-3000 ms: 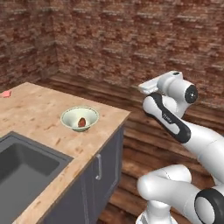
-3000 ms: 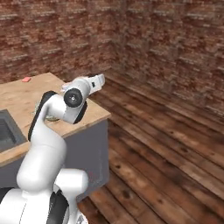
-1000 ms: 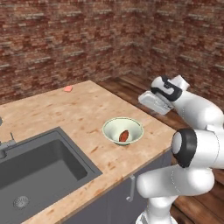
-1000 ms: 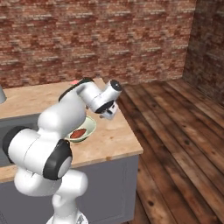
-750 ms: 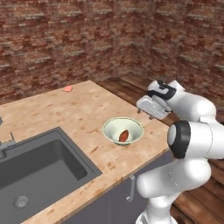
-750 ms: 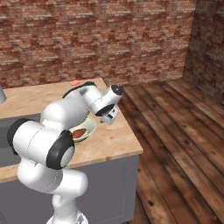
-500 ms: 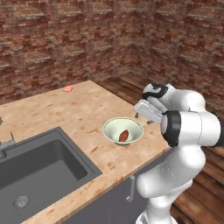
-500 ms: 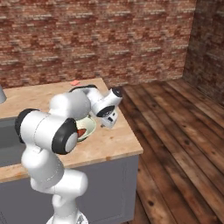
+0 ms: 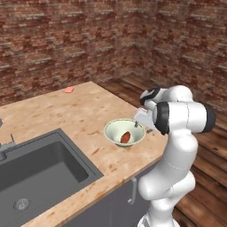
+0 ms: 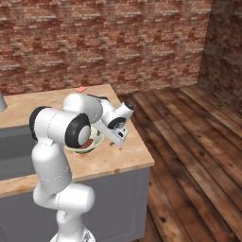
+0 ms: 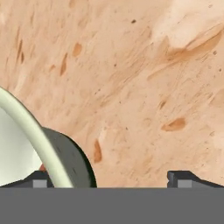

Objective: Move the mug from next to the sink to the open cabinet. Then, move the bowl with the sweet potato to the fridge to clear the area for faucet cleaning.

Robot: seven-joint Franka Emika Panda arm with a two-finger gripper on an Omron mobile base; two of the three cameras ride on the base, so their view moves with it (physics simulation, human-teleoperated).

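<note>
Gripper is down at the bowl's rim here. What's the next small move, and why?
Probably close the gripper on the rim. In the hand view the bowl rim runs up between the two fingertips, one inside and one outside, still spread wide. The sweet potato sits mid-bowl, away from the pinch. If the tips aren't low enough, ease down slightly first.

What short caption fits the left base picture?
Robot hand reaches the bowl with sweet potato beside the sink.
</note>
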